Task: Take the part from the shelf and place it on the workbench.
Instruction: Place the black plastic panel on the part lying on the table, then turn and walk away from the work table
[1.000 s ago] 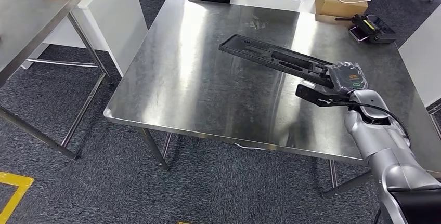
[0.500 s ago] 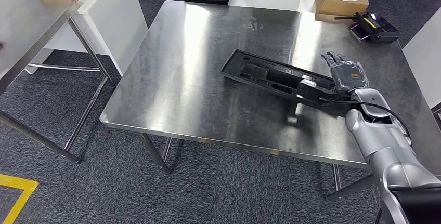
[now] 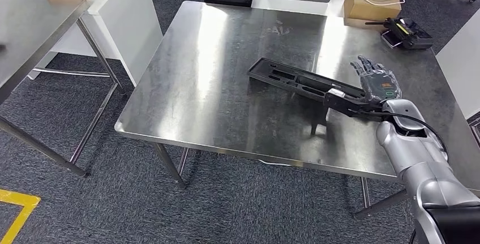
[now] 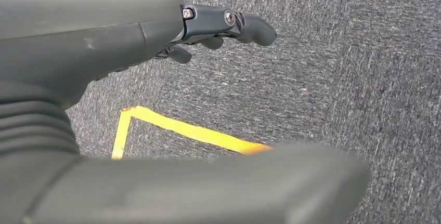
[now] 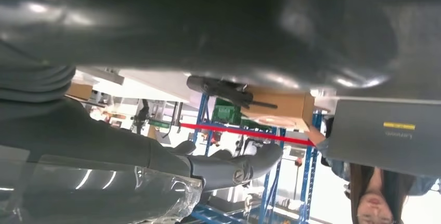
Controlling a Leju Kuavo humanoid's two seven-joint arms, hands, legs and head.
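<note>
Your part (image 3: 300, 82) lies flat on the workbench (image 3: 215, 80), so the placing looks done. Your right hand (image 3: 378, 82) sits beside its end, fingers spread, released; your left hand (image 4: 218, 26) holds nothing.

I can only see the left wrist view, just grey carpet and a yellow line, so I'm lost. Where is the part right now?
Observer: In the head view, the black part lies flat on the steel workbench.
Operator: Is a robot hand holding it?
Observer: No. The right robot hand is beside the end of the part nearest the robot, with its fingers spread and nothing in its grip.
Operator: Is anything else on the workbench?
Observer: Yes, a small black device sits near the far right corner, well apart from the part.
</note>
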